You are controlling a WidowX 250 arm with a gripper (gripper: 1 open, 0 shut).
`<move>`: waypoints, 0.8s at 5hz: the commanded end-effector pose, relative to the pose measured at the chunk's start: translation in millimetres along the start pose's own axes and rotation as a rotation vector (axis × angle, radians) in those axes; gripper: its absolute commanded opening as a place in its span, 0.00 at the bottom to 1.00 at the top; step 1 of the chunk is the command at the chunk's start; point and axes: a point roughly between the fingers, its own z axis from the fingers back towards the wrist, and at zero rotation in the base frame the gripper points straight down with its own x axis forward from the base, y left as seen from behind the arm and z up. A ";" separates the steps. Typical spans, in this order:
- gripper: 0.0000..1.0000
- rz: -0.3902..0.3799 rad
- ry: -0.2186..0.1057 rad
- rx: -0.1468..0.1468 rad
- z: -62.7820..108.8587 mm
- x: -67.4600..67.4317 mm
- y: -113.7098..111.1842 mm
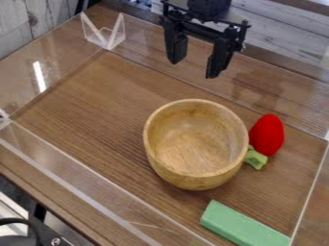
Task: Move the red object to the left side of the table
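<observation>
The arm runs out of the top edge, so only its lowest part and the dark gripper show. The wooden bowl hides the left side of the red object and part of its green leafy end. The green block is cut by the bottom edge. The bench runs past the right and bottom edges. Dark shapes at the near left corner are too cropped to name.
</observation>
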 end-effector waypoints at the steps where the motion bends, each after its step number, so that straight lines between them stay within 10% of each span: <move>1: 1.00 0.005 0.030 -0.008 -11.9 -1.3 -4.9; 4: 1.00 0.006 -0.007 -0.036 -27.5 9.6 -83.9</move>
